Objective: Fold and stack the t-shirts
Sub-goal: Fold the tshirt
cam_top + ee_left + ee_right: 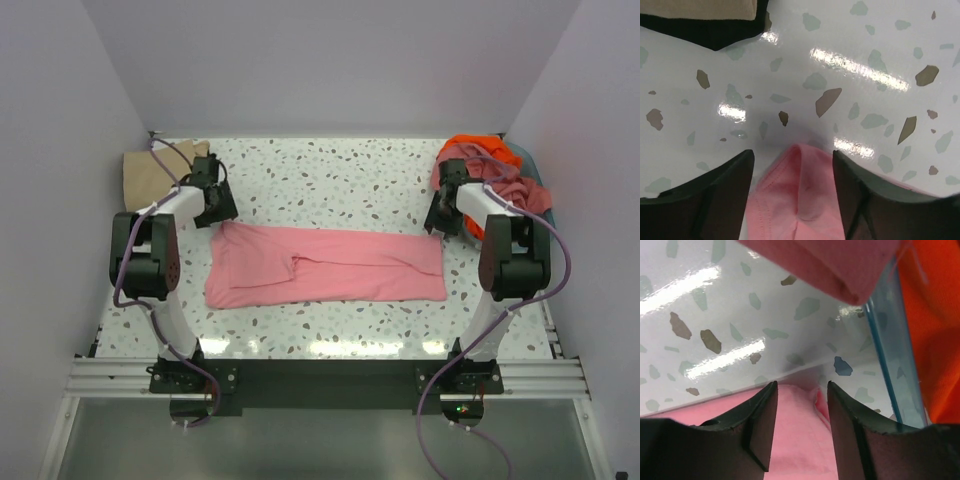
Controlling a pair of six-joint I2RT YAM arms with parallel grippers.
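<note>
Pink shirt (325, 265) lies flat, folded lengthwise, mid bench (330, 180). Left gripper (215, 212) spread over its far-left corner; right gripper (440, 222) spread over far-right corner. Tan shirt (148, 175) folded, far left. Orange shirt (480, 148) in basket (535, 170), far right.

no readable text, labels, or numbers

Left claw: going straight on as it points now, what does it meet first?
Probably the pink t-shirt corner lying between the left claw's fingers, then the speckled table right behind; depth is unclear.
</note>
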